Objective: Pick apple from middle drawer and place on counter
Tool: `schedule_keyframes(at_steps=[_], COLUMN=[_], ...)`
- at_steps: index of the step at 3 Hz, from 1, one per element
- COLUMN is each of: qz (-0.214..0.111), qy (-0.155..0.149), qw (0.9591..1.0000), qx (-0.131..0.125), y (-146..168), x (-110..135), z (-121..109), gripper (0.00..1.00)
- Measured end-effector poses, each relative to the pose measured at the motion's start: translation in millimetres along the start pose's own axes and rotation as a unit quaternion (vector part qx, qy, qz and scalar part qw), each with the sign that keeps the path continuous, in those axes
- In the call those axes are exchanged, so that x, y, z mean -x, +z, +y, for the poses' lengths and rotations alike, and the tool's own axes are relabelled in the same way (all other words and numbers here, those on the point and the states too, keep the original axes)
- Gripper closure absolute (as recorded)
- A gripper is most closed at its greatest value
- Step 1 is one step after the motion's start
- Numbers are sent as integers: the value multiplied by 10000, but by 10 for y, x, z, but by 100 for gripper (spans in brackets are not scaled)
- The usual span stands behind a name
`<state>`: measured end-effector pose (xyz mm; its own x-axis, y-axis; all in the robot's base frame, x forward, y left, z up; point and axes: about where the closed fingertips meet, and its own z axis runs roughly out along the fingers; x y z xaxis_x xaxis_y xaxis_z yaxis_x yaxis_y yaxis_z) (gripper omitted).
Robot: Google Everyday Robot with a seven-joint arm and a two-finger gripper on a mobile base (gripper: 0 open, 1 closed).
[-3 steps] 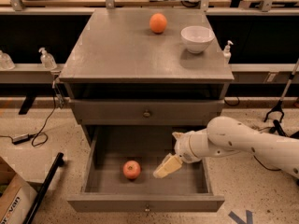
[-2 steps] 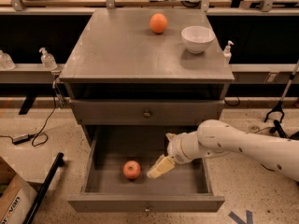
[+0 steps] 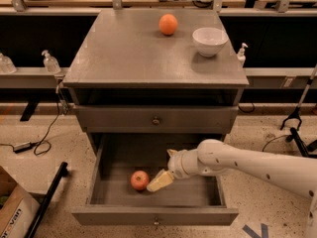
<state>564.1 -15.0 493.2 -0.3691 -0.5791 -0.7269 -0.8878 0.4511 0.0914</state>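
Mid drawer (image 3: 119, 157) pulled open; apple (image 3: 139, 180) sits inside, near-left on its floor. Gripper (image 3: 159, 170) in the drawer just right of the apple, claw spread, holding nothing. Counter (image 3: 143, 53) carries an orange (image 3: 168, 24) and an empty white bowl (image 3: 210, 40) at the far right.

The gripper (image 3: 159, 181) has slid left inside the middle drawer (image 3: 119, 157), now just beside the apple (image 3: 140, 180).
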Motion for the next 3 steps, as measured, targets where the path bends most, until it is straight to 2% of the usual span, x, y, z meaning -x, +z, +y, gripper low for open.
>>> schedule_keyframes(at_steps=[1,3], qz=[-19,-173], qy=[3,-19], qw=[10000,9998], qx=[20,56], y=[-111,374], x=[12,-62], z=[33,42], gripper=[0,0])
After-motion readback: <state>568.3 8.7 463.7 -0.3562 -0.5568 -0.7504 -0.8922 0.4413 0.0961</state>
